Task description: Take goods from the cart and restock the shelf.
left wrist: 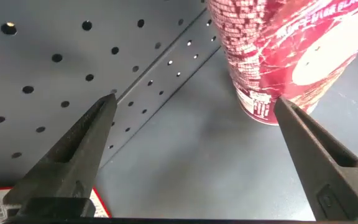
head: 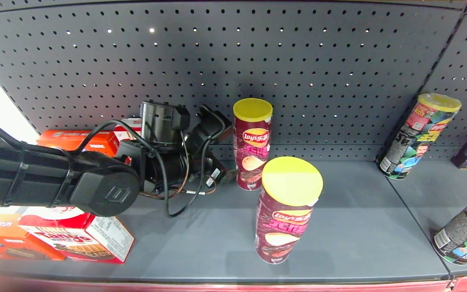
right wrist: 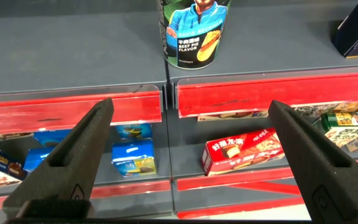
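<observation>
Head view: left tool (head: 226, 151) deep on shelf (head: 359, 227), just beside rear chip can (head: 252, 146), spread wide, holding nothing. Rear chip can upright near pegboard (head: 298, 61); second chip can (head: 286, 211) upright nearer shelf front, apart from it. Red wafer box (head: 83, 237) and orange box (head: 75, 140) at shelf's left end. Right wrist view: right tool (right wrist: 191, 102) spread wide, empty, facing red shelf edge (right wrist: 260, 93) below dark can (right wrist: 194, 31).

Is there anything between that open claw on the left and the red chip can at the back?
Nothing visible. The left gripper is open beside the back can, with only bare shelf between them. The front can stands nearer the shelf edge, out of the way.
</observation>
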